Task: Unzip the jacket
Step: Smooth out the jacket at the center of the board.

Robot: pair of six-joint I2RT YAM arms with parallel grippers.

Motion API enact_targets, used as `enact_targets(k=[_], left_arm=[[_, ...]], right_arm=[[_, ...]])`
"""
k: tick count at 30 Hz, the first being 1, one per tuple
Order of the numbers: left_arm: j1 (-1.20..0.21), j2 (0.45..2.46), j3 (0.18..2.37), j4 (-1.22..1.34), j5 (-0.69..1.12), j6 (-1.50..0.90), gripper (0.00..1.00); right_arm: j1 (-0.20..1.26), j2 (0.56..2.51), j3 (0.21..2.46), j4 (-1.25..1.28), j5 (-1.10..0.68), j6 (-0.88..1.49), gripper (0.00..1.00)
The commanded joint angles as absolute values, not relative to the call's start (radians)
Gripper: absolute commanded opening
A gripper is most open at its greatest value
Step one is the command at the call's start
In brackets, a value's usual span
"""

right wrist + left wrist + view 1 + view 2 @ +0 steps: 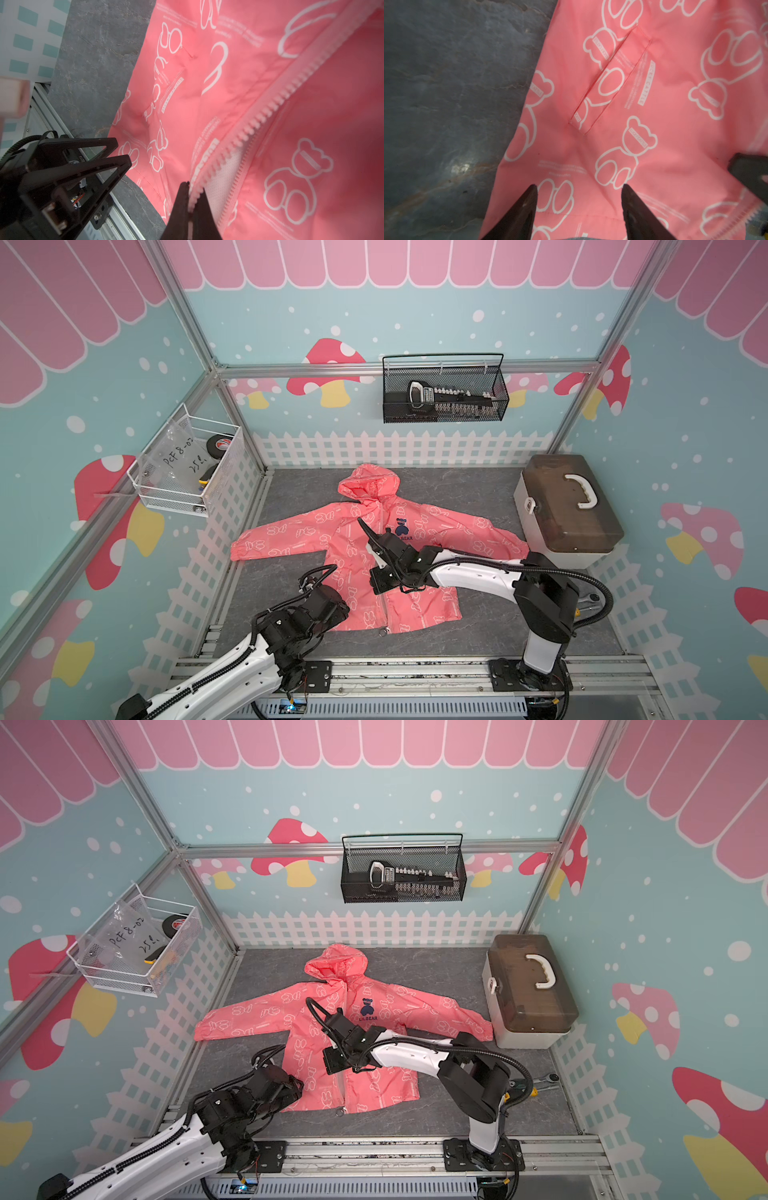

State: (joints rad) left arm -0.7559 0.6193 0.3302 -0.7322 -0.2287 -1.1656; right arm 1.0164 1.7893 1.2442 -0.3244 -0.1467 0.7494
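My right gripper [190,188] is pinched tight on the chunky plastic teeth of the zipper [268,108], beside white mesh lining [222,176]. My left gripper [579,187] stands with fingers apart over the thin coral jacket [316,539], which lies spread flat mid-table [457,489] on grey stone-look top.

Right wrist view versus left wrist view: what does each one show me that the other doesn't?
Right wrist only: the right gripper shut on the toothed edge of the zipper, white lining showing where it is parted. Left wrist only: the fabric between the open fingers of the left gripper, nothing gripped. Both: the jacket, its pocket and the grey table.
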Motion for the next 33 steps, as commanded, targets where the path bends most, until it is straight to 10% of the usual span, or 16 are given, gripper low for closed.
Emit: enact_targets(k=[1,8,19,26,33], left_arm=[[-0.762,0.624,0.360,-0.771,-0.264,-1.137,0.64],[-0.761,0.608,0.385,-0.820,-0.296,-1.127,0.64],[-0.756,0.564,0.433,-0.905,-0.313,-1.090,0.60],[-0.756,0.625,0.453,-0.767,-0.270,-1.029,0.55],[-0.747,0.732,0.443,-0.576,-0.183,-1.006,0.45]], right_arm=[[1.021,1.757,1.237,-0.404,-0.084,0.748,0.01],[1.022,1.825,1.210,-0.368,-0.100,0.742,0.13],[1.018,1.700,1.166,-0.515,0.100,0.690,0.59],[0.865,1.681,1.306,-0.498,0.071,0.422,0.36],[0.663,1.923,1.492,-0.179,-0.354,0.438,0.16]])
